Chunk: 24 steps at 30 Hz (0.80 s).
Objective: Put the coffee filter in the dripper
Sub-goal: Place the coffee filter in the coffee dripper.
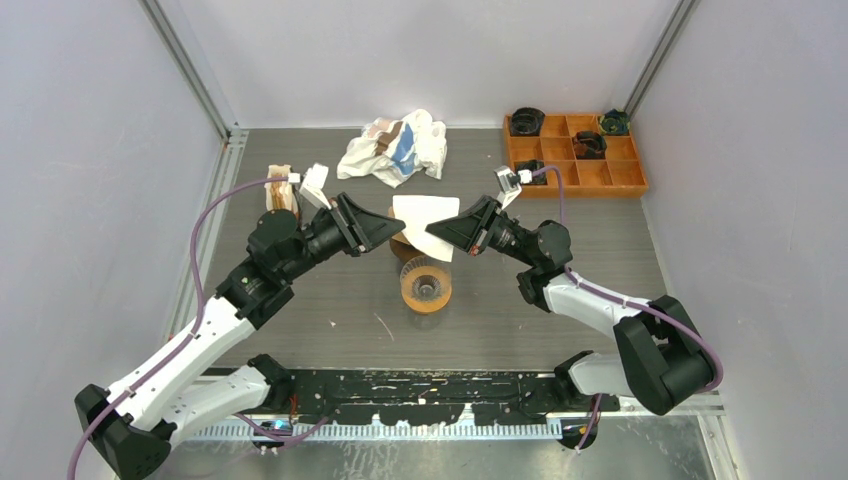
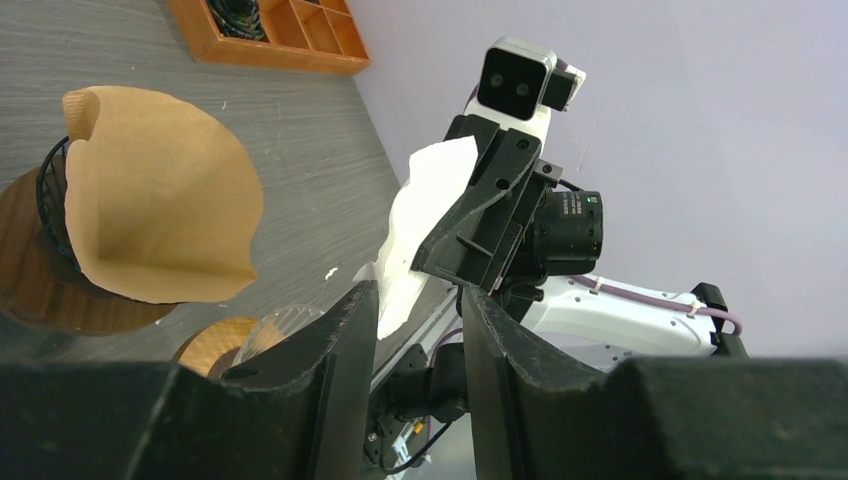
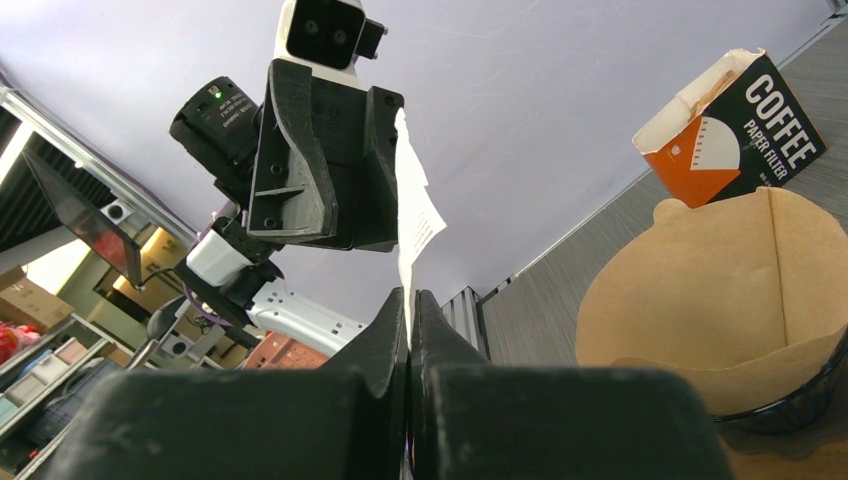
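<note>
1. Step in hand: the white filter (image 1: 425, 212) is in the air between the two arms, above the middle of the counter (image 1: 330, 310). It is not yet in any dripper.
2. The right gripper (image 3: 410, 300) is pressed together on one edge of the white filter. In the right wrist view the sheet rises straight out from between its fingers.
3. The left gripper (image 2: 418, 300) is partly spread. The free edge of the white filter comes down just beside the inner face of one finger, and a clear gap shows to the other, so it is not pinching the paper. I cannot tell whether that finger touches it.
4. Judgement: the arms are working the flat white filter open, or passing it across, before seating it.
5. Two drippers stand below.
   - The far dripper (image 2: 48, 215), black on a wooden base, already carries a brown filter (image 2: 155, 200), which is open and stands well above the rim.
   - The near dripper (image 1: 426, 288), with a wooden collar, looks empty and sits just in front of the grippers, almost beneath them.
6. Next move, as I judge it:
   - The left gripper needs to close on the free edge so the two walls can be pulled apart into a cone.
   - One arm then has to turn the point down, centre it over the near dripper and lower it until the paper rests against the wall.
7. Care needed: the paper is thin and limp, so a hard pull could tear or crease it. The brown filter stands near enough to be knocked on the way down.
</note>
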### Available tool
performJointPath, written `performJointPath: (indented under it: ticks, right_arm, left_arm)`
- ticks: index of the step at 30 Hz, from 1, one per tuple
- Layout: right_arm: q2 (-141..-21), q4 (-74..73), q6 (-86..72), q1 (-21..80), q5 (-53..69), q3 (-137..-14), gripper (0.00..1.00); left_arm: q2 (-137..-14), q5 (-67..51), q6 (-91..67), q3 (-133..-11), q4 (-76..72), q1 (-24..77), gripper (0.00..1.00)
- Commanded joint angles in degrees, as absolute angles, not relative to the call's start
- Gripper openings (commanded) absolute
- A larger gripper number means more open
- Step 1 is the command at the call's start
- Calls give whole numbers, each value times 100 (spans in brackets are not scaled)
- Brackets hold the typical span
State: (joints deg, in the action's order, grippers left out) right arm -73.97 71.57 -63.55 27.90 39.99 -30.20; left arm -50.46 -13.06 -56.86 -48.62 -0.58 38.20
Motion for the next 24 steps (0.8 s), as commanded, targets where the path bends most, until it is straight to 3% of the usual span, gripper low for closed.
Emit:
performJointPath:
  ticks: [1, 24]
  right_arm:
    - [-7312, 7549, -6372, 2766, 4036, -3081, 1]
    - [-7423, 7682, -6468, 2763, 4074, -3094, 1]
  left_arm:
    - [-5030, -1352, -5701, -5096, -419, 3835, 38]
    - [-4999, -1302, -5454, -5162, -255, 3834, 38]
